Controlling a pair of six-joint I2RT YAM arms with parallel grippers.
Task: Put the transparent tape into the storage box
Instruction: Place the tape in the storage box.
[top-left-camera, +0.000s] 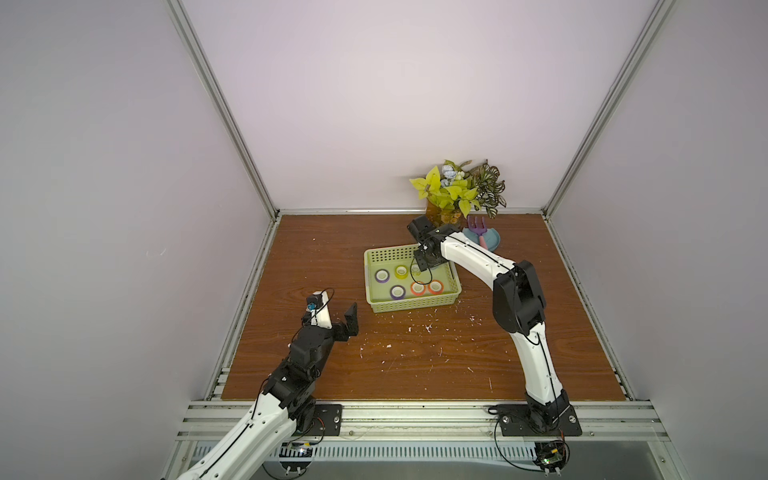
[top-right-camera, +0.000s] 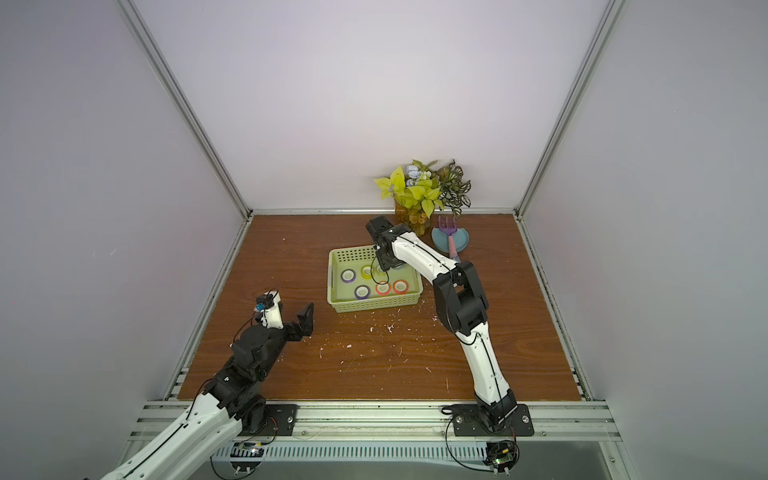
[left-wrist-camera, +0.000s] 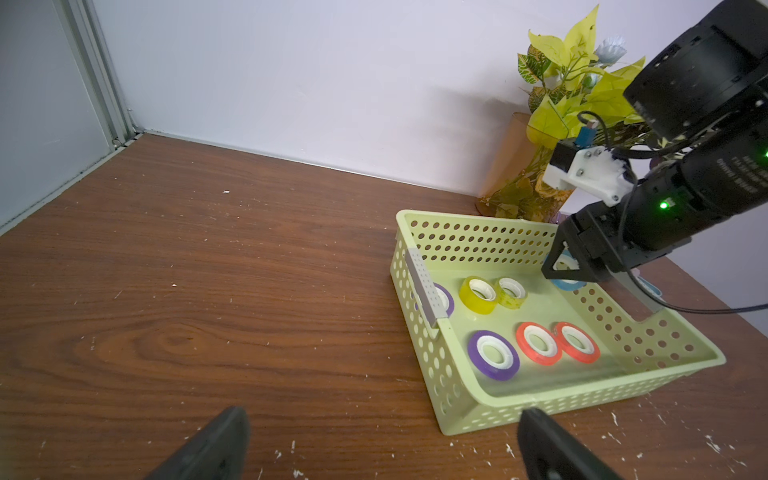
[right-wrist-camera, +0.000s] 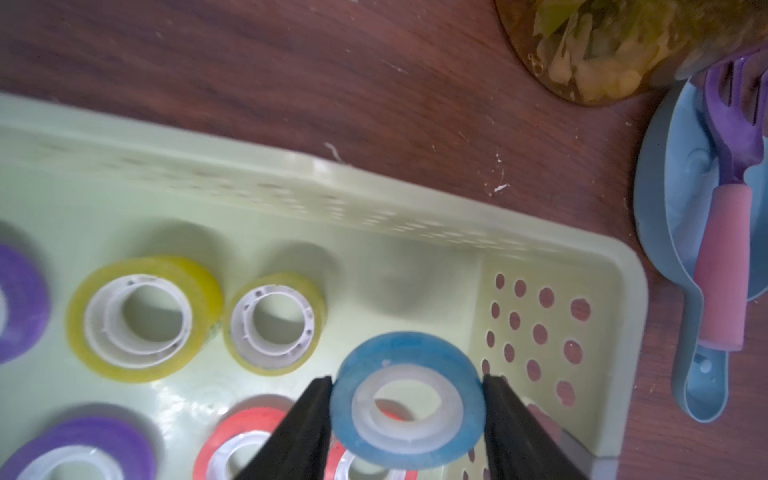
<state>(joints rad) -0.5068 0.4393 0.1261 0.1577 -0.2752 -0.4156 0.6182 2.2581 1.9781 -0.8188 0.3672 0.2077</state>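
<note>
Rolls of tape already fill much of the storage box (top-left-camera: 415, 306): we count two purple rolls (left-wrist-camera: 494, 375), two yellow rolls (left-wrist-camera: 467, 301) and two red rolls (left-wrist-camera: 521, 341) lying flat on its floor. One blue tape roll (right-wrist-camera: 399, 349) is not down yet. Our right gripper (right-wrist-camera: 408, 382) pinches it by its outer sides, jaws partly closed around it, and holds it in the air over a box corner by the short end wall (we see red rolls under it). We think the job is nearly done: lower it and let go. Our left gripper (left-wrist-camera: 383, 413) is spread wide, holds nothing, and sits near the box without touching it.
</note>
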